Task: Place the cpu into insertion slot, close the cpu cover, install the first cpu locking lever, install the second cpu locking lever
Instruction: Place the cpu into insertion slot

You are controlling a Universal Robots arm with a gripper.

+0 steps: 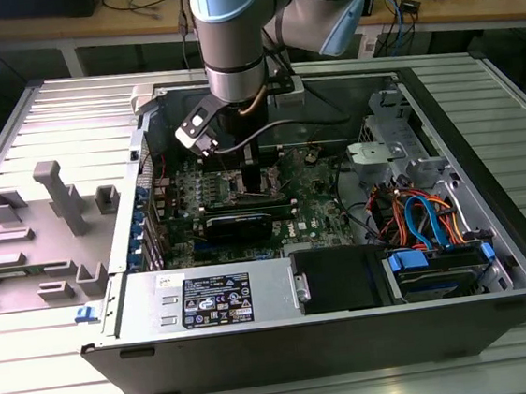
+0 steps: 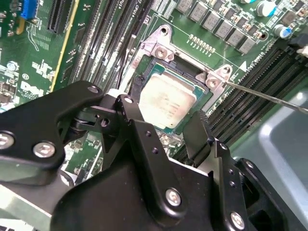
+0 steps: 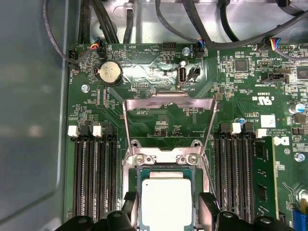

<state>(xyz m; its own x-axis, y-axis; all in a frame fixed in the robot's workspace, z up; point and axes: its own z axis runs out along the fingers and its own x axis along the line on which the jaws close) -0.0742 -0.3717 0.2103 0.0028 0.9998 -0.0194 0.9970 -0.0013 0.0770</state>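
We see the black robot hand (image 2: 166,118) low over the big green board (image 3: 250,82). Its two fingers (image 2: 134,110) are open a little wider than the small flat square grey chip (image 3: 166,202), one on each side, and hold nothing. The chip lies in the dark square socket with a silver rim (image 3: 163,169). The thin silver cover frame (image 3: 168,99) is swung up, not closed.

Memory slots (image 3: 91,178) flank the cpu (image 3: 166,202); the open cpu cover (image 3: 168,99) adjoins.
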